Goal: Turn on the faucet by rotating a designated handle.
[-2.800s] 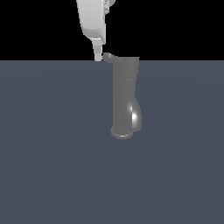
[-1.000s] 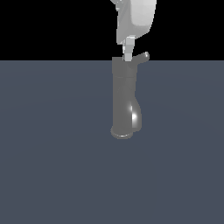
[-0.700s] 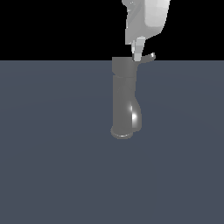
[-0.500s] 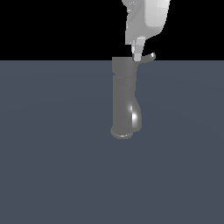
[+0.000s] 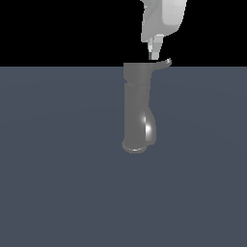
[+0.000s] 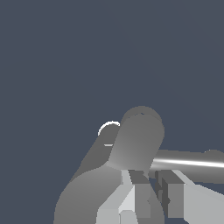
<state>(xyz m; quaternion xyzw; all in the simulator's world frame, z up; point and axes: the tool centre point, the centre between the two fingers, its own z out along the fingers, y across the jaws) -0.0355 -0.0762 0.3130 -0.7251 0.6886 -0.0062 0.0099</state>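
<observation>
The faucet point(image 5: 136, 111) stands upright on the grey floor, with a flared base and a glossy bulging spout point(image 5: 150, 128) on the exterior view's right. The handle point(image 5: 163, 63) projects from its wider cap point(image 5: 137, 72) toward the exterior view's right, tip upturned. My white gripper point(image 5: 154, 54) hangs from above, fingertips close together, just over the handle's root at the cap's right edge. It holds nothing. In the wrist view the cap point(image 6: 140, 133) is seen from above, the handle point(image 6: 192, 164) runs up the picture, and my gripper point(image 6: 153, 197) sits beside it.
A flat dark grey floor point(image 5: 58, 183) spreads around the faucet. Above the floor's far edge the background is black.
The gripper has swept from the cap's left side to its right in the exterior view. The handle has swung round with it, from pointing left to pointing right. The gripper has risen off the handle over the last half second.
</observation>
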